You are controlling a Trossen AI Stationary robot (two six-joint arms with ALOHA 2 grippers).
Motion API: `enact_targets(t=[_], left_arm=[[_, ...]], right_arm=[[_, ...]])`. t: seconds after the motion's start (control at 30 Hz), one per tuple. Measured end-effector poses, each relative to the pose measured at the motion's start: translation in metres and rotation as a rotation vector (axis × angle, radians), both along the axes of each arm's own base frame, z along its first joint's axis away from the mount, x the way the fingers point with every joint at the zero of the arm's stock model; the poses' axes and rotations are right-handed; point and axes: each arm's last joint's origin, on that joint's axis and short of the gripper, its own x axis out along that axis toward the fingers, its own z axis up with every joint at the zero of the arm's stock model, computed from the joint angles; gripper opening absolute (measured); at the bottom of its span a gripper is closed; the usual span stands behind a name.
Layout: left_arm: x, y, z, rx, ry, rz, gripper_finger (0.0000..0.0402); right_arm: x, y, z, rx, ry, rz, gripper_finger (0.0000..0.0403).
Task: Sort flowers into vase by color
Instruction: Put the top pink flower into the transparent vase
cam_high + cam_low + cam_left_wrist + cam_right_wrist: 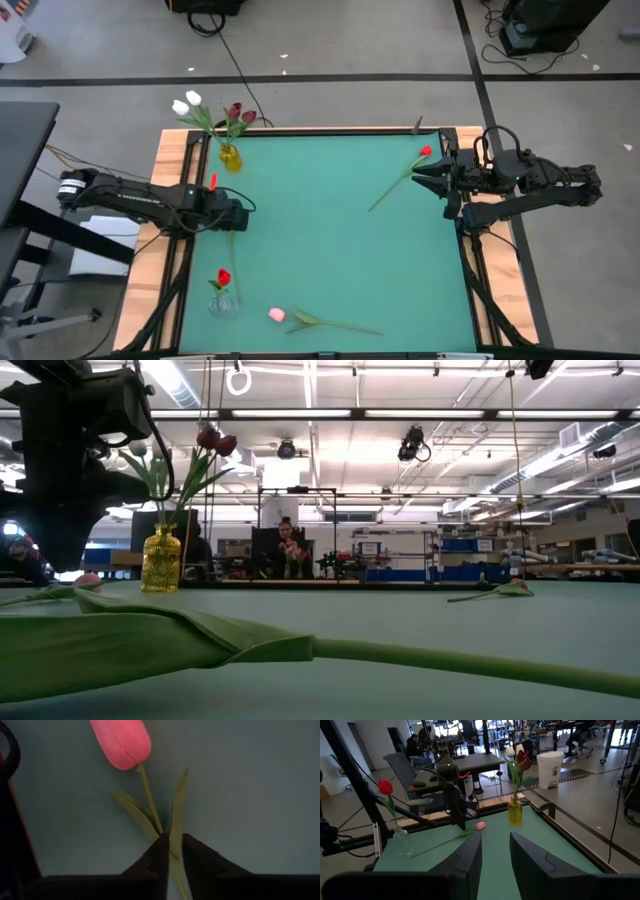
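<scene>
The stem of a pink tulip (122, 742) lies below the slightly open jaws of the left gripper (172, 840), close to the table's left edge. Bare green mat (330, 240) is left mid-table. A yellow vase (230, 157) and a clear vase (223, 303) are set along that left edge. The right gripper (430, 180), jaws apart, is kept at the right edge beside a red tulip (402, 178).

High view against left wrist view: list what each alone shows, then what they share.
High view only: the yellow vase with white and maroon tulips, the clear vase holding a red tulip, a pink tulip and a second red tulip lying loose, and the open right gripper. Left wrist view only: the left gripper slightly open above a pink-red tulip's stem, seen close. Both: the green table.
</scene>
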Motion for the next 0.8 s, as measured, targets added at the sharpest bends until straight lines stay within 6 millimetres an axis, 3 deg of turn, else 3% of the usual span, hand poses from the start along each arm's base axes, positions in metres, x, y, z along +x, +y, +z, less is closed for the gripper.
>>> enact_targets(t=[0.2,0.33,0.8], left_arm=[[0.000,0.003,-0.001,0.012,0.006,0.040,0.0156],[0.003,0.008,-0.006,0.017,0.047,0.072,0.0190],[0.021,0.009,-0.027,0.013,0.120,0.119,0.0147]], right_arm=[[0.000,0.000,0.000,0.000,0.000,0.000,0.0110],[0.000,0.000,0.000,0.000,0.000,0.000,0.0110],[0.000,0.000,0.000,0.000,0.000,0.000,0.0110]])
